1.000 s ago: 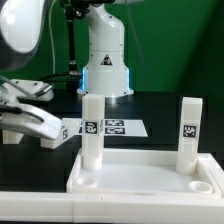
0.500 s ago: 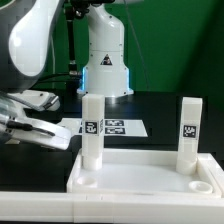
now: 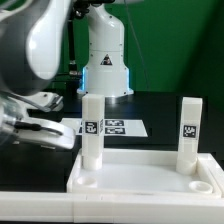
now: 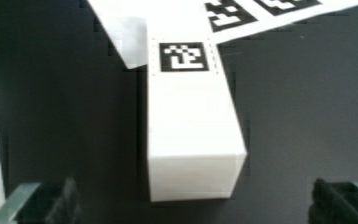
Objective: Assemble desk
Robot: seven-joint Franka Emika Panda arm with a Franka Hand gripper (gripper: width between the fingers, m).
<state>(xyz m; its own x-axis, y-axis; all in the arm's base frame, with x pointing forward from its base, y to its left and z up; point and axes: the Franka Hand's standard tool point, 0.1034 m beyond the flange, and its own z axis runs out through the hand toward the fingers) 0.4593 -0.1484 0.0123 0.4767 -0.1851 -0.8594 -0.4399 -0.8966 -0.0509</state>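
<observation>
Black tabletop [image 3: 160, 105] and a green backdrop [image 3: 180, 40] are filling the exterior view, and I am taking the marker board [image 3: 120, 127] as my landmark. On the camera's side of the marker board the desk's tabletop panel [image 3: 140, 166] is lying flat. Two legs are standing upright in it along the edge nearest the marker board, one [image 3: 92, 135] towards the exterior view's left and one [image 3: 188, 130] towards its right. The arm [image 3: 50, 45] is looming large and blurred to the exterior view's left of the marker board. Its lower end is merging with pale shapes I cannot separate.

In the wrist view a loose leg [image 4: 190, 120] is lying flat on the black surface, its tagged end right against the marker board's corner. Whether the two are touching I cannot tell. The gripper [image 4: 194, 203] is spread wide and holding nothing, with one dark fingertip [image 4: 43, 203] showing on each side of the leg's plain end.

To my mind I should be centring over the leg and moving towards its middle, so that it does not swing when lifted. Then I should be closing squarely across its narrow sides and rising straight, clear of the marker board. Only the fingertips are showing, the fourth leg is only partly in view, and the height above the leg is hard to judge.
</observation>
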